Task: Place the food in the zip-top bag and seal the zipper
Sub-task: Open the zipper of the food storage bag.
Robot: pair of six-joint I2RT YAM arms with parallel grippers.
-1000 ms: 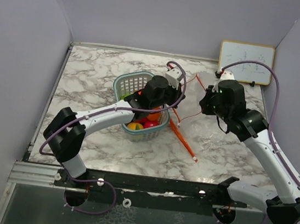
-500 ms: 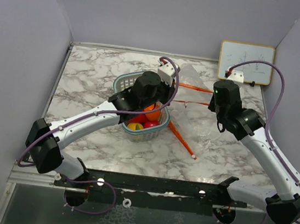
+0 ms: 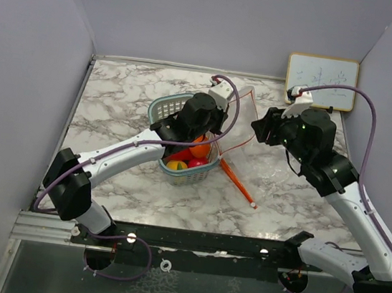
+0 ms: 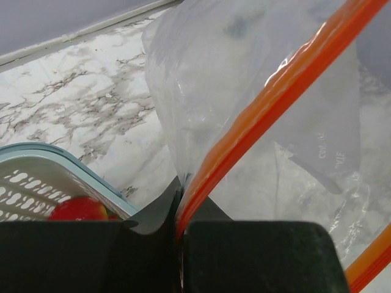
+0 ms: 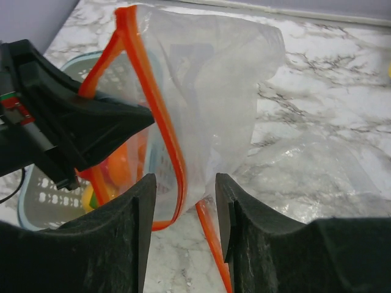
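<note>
Right pincer (image 5: 184,183) is swinging back toward the basket (image 3: 163,108), now released, while the left pincer (image 4: 181,232) is clenching the orange zipper rim (image 4: 269,104) of the zip-top bag (image 5: 214,79) (mouth-opening step, I judge), so regripping the free rim is coming next.

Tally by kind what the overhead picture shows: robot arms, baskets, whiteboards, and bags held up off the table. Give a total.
Robot arms: 2, the left arm and the right arm
Basket: 1
Whiteboard: 1
Zip-top bag held up: 1, pinched in the left fingers
Total: 5
</note>
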